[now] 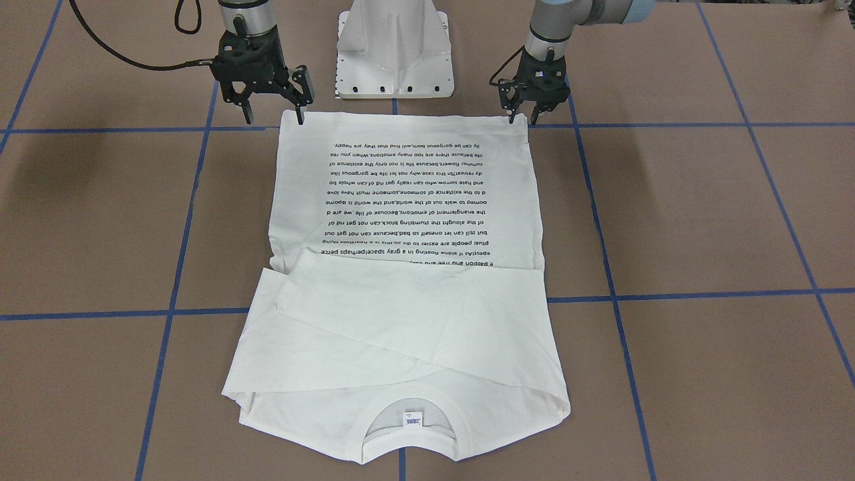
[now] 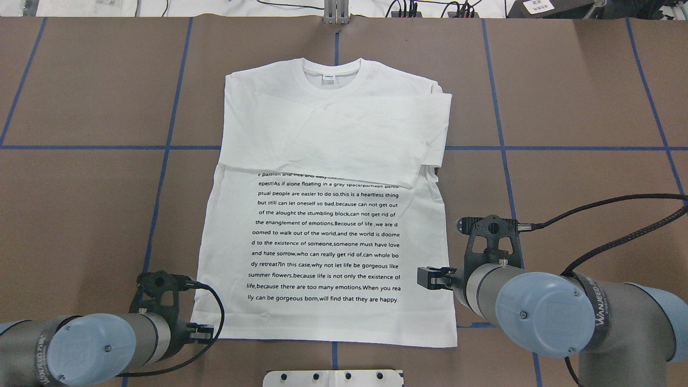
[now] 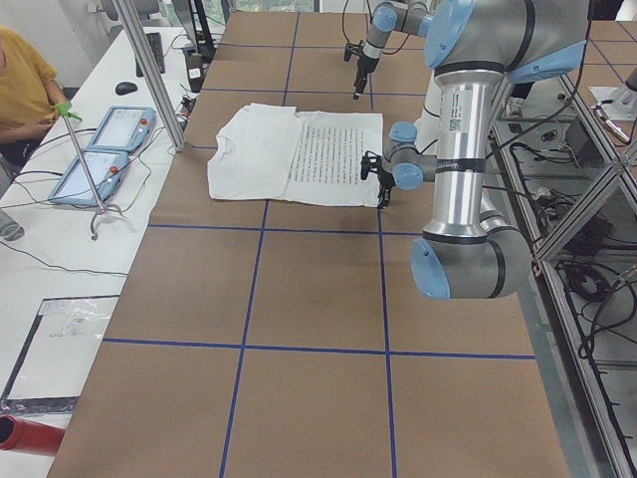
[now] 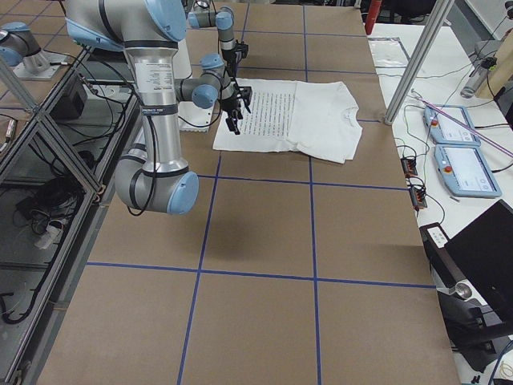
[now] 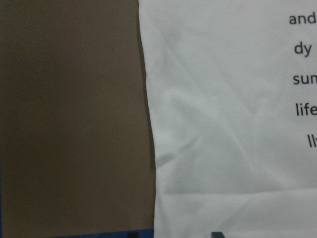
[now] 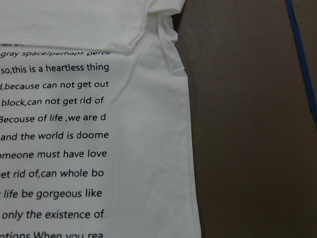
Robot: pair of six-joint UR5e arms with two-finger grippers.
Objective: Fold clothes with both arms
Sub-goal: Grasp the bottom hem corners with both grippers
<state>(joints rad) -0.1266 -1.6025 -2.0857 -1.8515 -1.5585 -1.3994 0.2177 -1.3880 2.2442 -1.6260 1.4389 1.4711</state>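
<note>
The T-shirt (image 2: 328, 215) reads "someone must have love"; the right arm (image 2: 537, 306), "WANJEED".

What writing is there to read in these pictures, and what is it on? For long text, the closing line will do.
"lly can be gorgeous born,will find that they are happy." closes the black text block on the T-shirt.
"WANJEED", then letters cut off, on the right arm.
Blue print on the neck label: too small to read.
Lettering on the left arm: too blurred to read.

Opposed exteriors; wrist close-ups over T-shirt (image 2: 328, 226)
</note>
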